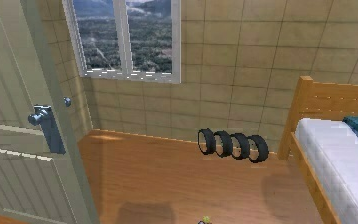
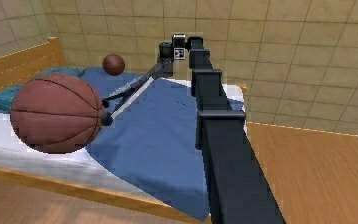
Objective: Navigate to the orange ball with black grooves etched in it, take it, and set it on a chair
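Orange ball (image 2: pixel 55 112), black-grooved: I log it hanging from the gripper (image 2: pixel 107 110), held clear above the blue-covered bed (image 2: pixel 152 145); smaller brown ball (image 2: pixel 113 64) lies farther back.

The arm (image 2: pixel 227 150) is a dark, square, stepped bar. Its far end carries two small white squares (image 2: pixel 179 46) with black marks, beside the tool's (image 2: pixel 107 110) dark body and thin fingers (image 2: pixel 135 88).

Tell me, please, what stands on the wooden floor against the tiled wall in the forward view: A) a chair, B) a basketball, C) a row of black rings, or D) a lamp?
C: a row of four black rings stands on the wooden floor at the foot of the tiled wall, just left of the bed.
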{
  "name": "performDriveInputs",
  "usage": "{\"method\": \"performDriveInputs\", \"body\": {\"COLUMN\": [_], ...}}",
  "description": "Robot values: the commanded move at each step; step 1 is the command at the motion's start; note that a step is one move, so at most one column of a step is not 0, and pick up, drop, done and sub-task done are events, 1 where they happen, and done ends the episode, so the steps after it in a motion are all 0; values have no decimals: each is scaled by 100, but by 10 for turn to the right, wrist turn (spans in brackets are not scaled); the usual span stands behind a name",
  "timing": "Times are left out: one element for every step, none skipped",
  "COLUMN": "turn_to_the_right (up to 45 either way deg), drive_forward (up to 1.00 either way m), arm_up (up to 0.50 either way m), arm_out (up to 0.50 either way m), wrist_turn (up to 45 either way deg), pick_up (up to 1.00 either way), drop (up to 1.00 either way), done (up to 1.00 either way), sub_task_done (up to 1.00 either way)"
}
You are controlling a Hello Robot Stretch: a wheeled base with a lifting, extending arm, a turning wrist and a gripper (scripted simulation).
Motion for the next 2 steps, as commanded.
{"method": "performDriveInputs", "body": {"turn_to_the_right": [0, 0], "drive_forward": [0, 0], "arm_up": [0, 0], "arm_out": [0, -48], "wrist_turn": [-150, 0], "pick_up": [0, 0], "drop": [0, 0], "done": [0, 0], "sub_task_done": [0, 0]}}
